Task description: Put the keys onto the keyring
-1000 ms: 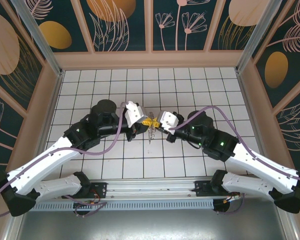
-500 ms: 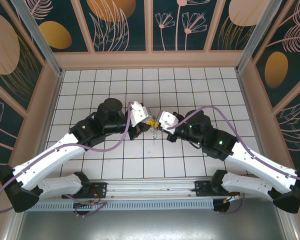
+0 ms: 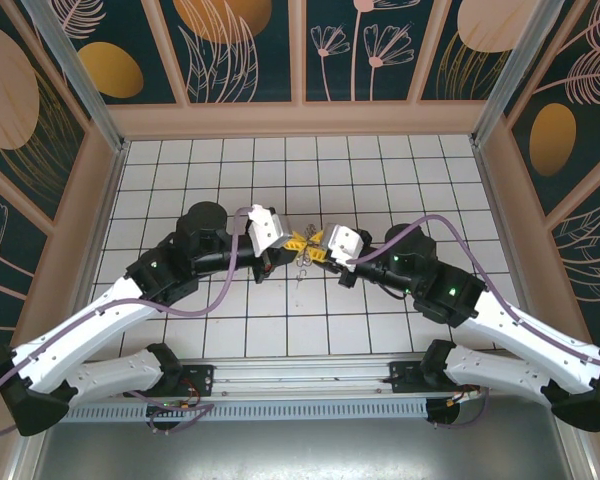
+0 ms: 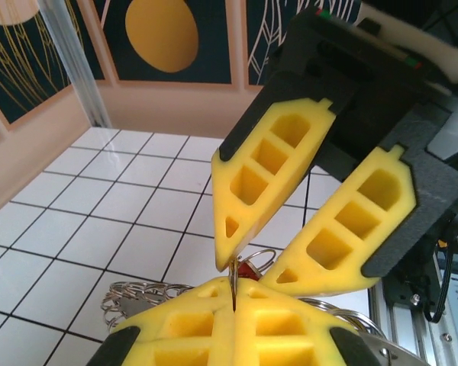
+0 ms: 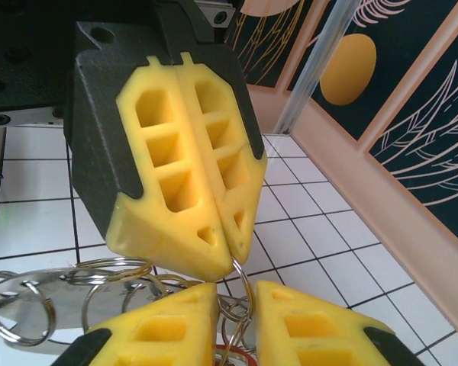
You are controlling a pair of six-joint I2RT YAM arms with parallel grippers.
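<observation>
left gripper (image 4: 233, 293) has its yellow pads pressed flat together, pinching a thin metal wire that I take to be the keyring (image 5: 248, 288), gripped edge-on at the very tips. right gripper (image 5: 238, 293) faces it nose to nose with its fingers spread. the wire loop and a few small rings sit in the gap between them, and whether the pads touch any of it i cannot tell. in the top view the two grippers meet above the middle of the tiled table (image 3: 400, 180), with something thin and silvery dangling just below them.

just beside the pinch a small red key head (image 4: 248, 269) shows between the right fingers. a bunch of silvery rings (image 5: 99, 278) and a flat silvery piece fan out to the side, just below the grippers and well above the tiles. which key sits on which ring is too tangled to tell.

all of it looks light, stiff and slick: thin steel against soft foam, likely to swivel or slip out if gripped by a rounded edge. the keyring is best held across its flat sides, near a straight stretch, leaving the opening free. a key is better taken by its broad head, the red plastic one giving the surest grip, with the hole left clear for threading.
</observation>
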